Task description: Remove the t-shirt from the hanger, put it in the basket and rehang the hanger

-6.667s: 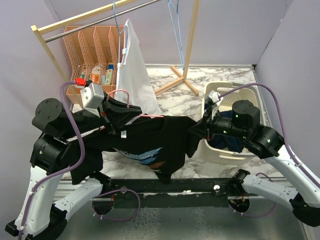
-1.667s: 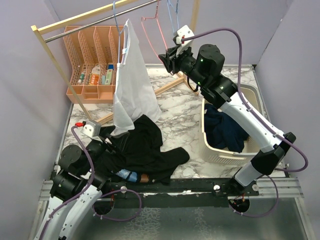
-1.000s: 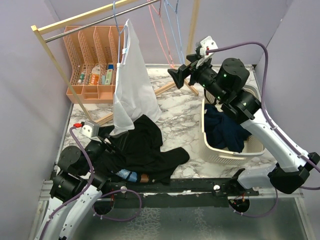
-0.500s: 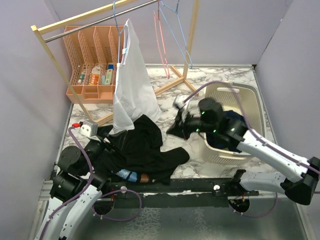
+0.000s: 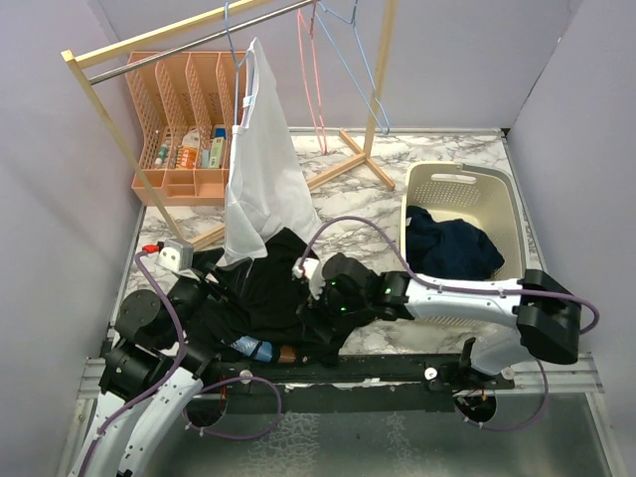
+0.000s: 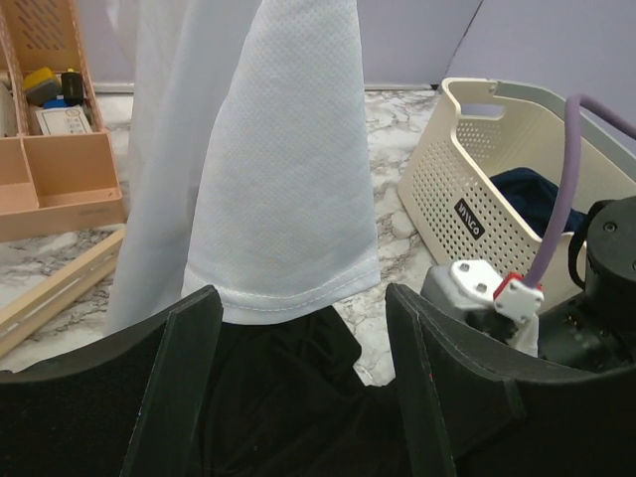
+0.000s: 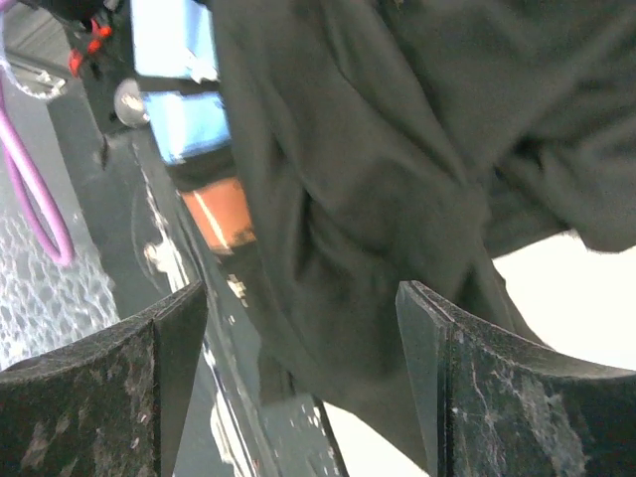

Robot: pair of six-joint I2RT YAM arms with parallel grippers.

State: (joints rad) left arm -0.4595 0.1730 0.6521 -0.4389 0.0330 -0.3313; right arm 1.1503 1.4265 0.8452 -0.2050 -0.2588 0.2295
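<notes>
The black t-shirt (image 5: 268, 298) lies in a loose heap on the worktop (image 5: 358, 204) by the front-left corner, with no hanger in it that I can see. A bare pink hanger (image 5: 310, 89) hangs from the rail (image 5: 179, 45) along the back edge, so I judge the removal itself done and the step in hand is dealing with the freed shirt.

My right gripper (image 7: 300, 288) is low over the right side of the heap, jaws spread wide and holding nothing. Dark cloth fills the gap in its wrist view, but I cannot tell whether the pads touch it. My left gripper (image 6: 300, 298) is also spread wide and empty, sitting over the left part of the shirt and facing the white garment (image 6: 268, 159) that hangs from the rail.

If the shirt has to go somewhere, the next move calls for a shallow descent and a pinch on a raised fold, not on the flat layers.

Room is tight here. The front edge of the worktop is just beside the right gripper, and the shirt's hem lies close to it. The basket (image 5: 409, 234) stands near on the right side, and the white garment's hem hangs touching the heap at the back. Only the middle of the worktop, between heap and basket, gives me open marble for lifting.
</notes>
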